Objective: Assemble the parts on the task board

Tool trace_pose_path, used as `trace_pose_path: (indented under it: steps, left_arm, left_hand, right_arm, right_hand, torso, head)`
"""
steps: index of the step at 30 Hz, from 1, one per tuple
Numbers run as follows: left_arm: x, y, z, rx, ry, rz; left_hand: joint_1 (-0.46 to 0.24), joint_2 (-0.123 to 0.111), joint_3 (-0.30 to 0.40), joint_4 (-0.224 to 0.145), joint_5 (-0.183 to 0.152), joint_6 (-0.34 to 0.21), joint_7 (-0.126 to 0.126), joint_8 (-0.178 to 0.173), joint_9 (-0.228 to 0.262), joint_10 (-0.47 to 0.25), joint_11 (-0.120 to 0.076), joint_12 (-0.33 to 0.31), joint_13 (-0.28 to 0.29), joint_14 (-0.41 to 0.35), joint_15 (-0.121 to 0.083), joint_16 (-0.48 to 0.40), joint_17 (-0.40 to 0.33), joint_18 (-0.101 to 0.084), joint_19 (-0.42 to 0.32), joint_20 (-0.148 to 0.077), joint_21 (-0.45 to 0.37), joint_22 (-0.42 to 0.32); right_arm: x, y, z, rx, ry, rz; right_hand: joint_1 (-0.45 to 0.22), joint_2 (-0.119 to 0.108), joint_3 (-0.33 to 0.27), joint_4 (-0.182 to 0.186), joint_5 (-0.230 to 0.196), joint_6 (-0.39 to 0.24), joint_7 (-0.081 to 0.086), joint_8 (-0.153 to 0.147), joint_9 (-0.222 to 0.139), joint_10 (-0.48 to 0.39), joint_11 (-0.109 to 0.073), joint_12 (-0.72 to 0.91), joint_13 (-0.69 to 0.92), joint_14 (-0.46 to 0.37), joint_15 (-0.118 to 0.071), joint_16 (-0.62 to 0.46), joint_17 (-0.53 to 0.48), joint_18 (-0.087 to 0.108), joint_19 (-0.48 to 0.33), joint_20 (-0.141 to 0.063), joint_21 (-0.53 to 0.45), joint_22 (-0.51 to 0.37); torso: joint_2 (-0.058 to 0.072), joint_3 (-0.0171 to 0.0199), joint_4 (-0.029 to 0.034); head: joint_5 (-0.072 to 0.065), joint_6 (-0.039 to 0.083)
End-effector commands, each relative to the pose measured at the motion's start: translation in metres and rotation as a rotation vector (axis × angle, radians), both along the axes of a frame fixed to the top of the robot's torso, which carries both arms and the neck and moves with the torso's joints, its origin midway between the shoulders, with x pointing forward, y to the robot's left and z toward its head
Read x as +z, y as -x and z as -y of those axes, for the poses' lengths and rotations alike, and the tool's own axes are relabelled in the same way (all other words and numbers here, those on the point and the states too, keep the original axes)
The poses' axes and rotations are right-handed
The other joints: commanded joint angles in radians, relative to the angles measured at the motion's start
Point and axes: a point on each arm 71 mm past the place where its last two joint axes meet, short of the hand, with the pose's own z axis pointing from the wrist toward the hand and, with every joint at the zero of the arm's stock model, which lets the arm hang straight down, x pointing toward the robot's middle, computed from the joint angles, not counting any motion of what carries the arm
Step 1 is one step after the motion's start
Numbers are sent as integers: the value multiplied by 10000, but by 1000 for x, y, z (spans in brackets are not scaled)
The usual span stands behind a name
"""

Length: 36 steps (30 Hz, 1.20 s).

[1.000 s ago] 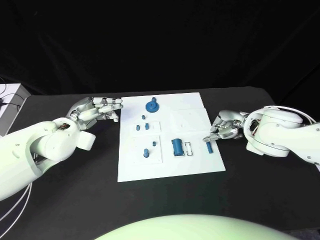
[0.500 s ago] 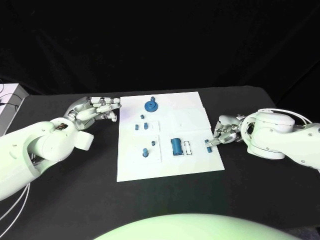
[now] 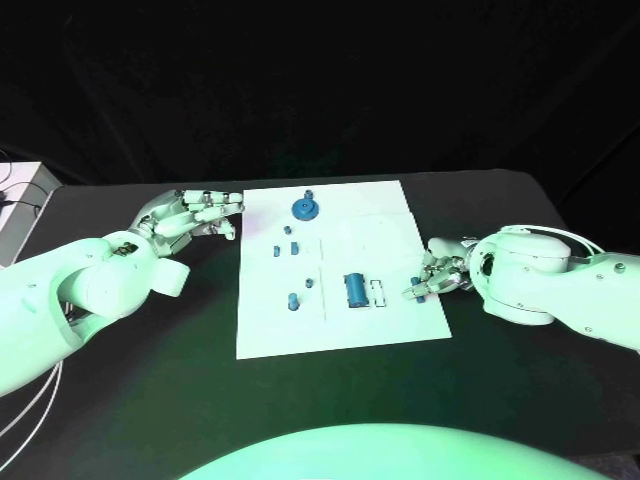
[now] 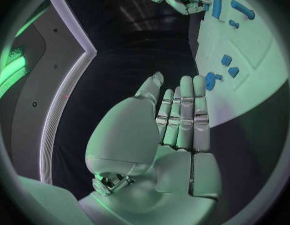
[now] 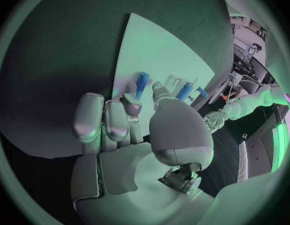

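The white task board [image 3: 342,325] lies mid-table, also seen as the board [image 5: 164,50] and the board [image 4: 251,60]. On it are a blue gear [image 3: 304,208], several small blue pegs such as one peg [image 3: 290,299], and a blue cylinder [image 3: 355,291]. My right hand [image 3: 440,272] is at the board's right edge and reaches over a small blue peg [image 3: 417,283]; the wrist view shows that peg [image 5: 142,81] lying past the fingertips [image 5: 131,104]. My left hand [image 3: 190,220] hovers beside the board's left edge, fingers [image 4: 182,115] straight and holding nothing.
A white box [image 3: 17,195] with cables stands at the table's far left edge. A small white piece [image 3: 379,296] lies next to the blue cylinder. Black tabletop [image 3: 335,400] stretches in front of the board.
My right hand has slid nearer along the board's right edge. The left hand has stayed put.
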Motion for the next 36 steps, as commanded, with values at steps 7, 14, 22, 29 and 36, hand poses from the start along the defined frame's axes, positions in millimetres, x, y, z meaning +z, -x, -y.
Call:
trace_pose_path:
  steps: [7, 14, 22, 29, 36]
  left_arm:
    - [0, 1, 1, -190, 15, -123]
    - [-1, 1, 1, -214, -7, -153]
    - [-1, 1, 1, -221, -17, -162]
    - [-1, 1, 1, -219, -22, -166]
    - [-1, 1, 1, -217, -30, -173]
  left_hand:
    - [-28, 13, 36, 27, 18, 66, 4, 23, 2, 21, 13, -38, -3, -57, -25, 48, -5, -17, 72, -4, -87, 9]
    - [-8, 28, 54, 24, 20, 75, 4, 24, 3, 17, 15, -45, -4, -60, -25, 50, -3, -15, 74, -6, -93, 13]
    - [-3, 33, 59, 22, 18, 81, 4, 25, 3, 20, 15, -45, -3, -62, -26, 51, -3, -15, 75, -6, -93, 15]
    - [-21, 57, 82, 42, 25, 85, 6, 23, 2, 15, 19, -56, -4, -63, -23, 58, 1, -15, 77, -7, -97, 28]
    - [-9, 60, 102, 40, 30, 90, 2, 24, 3, 17, 18, -60, -4, -68, -26, 61, 3, -13, 79, -8, -100, 36]
  right_arm:
    - [-6, 2, 0, 130, 493, -301]
    - [-7, 3, -3, 418, 607, -306]
    - [-7, 3, -6, 711, 562, -268]
    - [-9, 1, -5, 624, 173, -496]
    - [-12, 1, -3, 562, -260, -866]
  right_hand:
    - [326, 483, -171, -1004, -80, -118, 2, 13, 37, -88, 18, -73, -40, 14, -46, -41, -36, -160, 477, -19, -93, 1425]
    - [1501, 806, 146, -1961, -432, -205, 4, -55, -4, -186, 18, -163, -92, -6, -50, -94, -55, -162, 451, -15, -161, 1414]
    - [2009, 1016, 1234, -2321, -193, -236, 28, -383, -451, -322, 25, -230, -150, -10, -37, -99, 49, -178, 433, -9, -128, 1428]
    - [1766, 998, 2220, -2414, 693, -316, 114, -647, -809, -392, 62, -280, -216, -3, -2, -141, 100, -172, 416, 18, -144, 1425]
    - [1473, 966, 2665, -2313, 1587, -374, 235, -926, -1234, -477, 141, -342, -278, 4, 49, -178, 116, -145, 405, 64, -184, 1416]
  torso:
    - [-9, 11, -35]
    - [-17, 0, -17]
    - [-19, -11, -13]
    - [-16, -14, -18]
    - [-17, -12, -14]
  head:
    - [31, -38]
    - [8, -53]
    - [13, -64]
    - [13, -45]
    - [29, -51]
